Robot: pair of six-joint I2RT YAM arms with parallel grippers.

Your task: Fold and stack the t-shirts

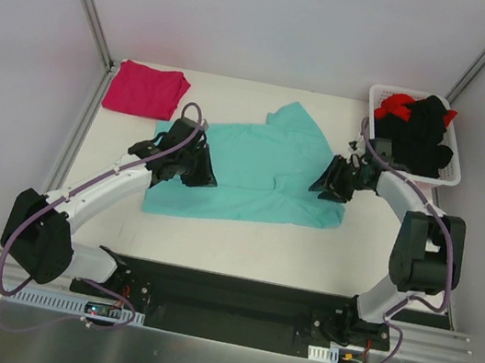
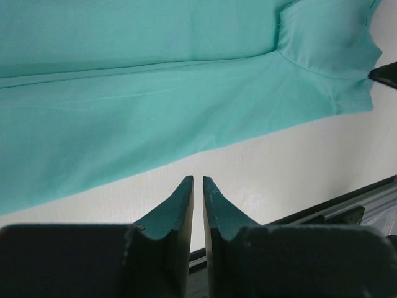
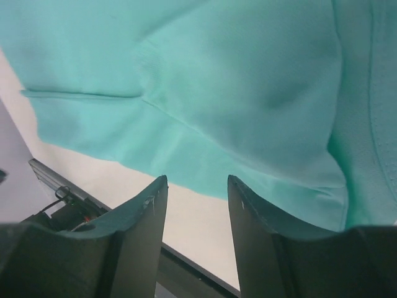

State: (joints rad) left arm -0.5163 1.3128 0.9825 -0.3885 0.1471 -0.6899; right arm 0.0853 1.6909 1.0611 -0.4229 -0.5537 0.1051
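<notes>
A teal t-shirt lies spread flat in the middle of the table, one sleeve pointing to the back. A magenta-pink t-shirt lies folded at the back left corner. My left gripper hovers over the teal shirt's left part. In the left wrist view this gripper is shut with nothing in it, over bare table beside the teal cloth. My right gripper is at the shirt's right edge. In the right wrist view it stands open and empty, the teal cloth just beyond its tips.
A white basket at the back right holds black garments and a red one. A black base plate with both arm mounts runs along the near edge. Walls close in the left, back and right sides.
</notes>
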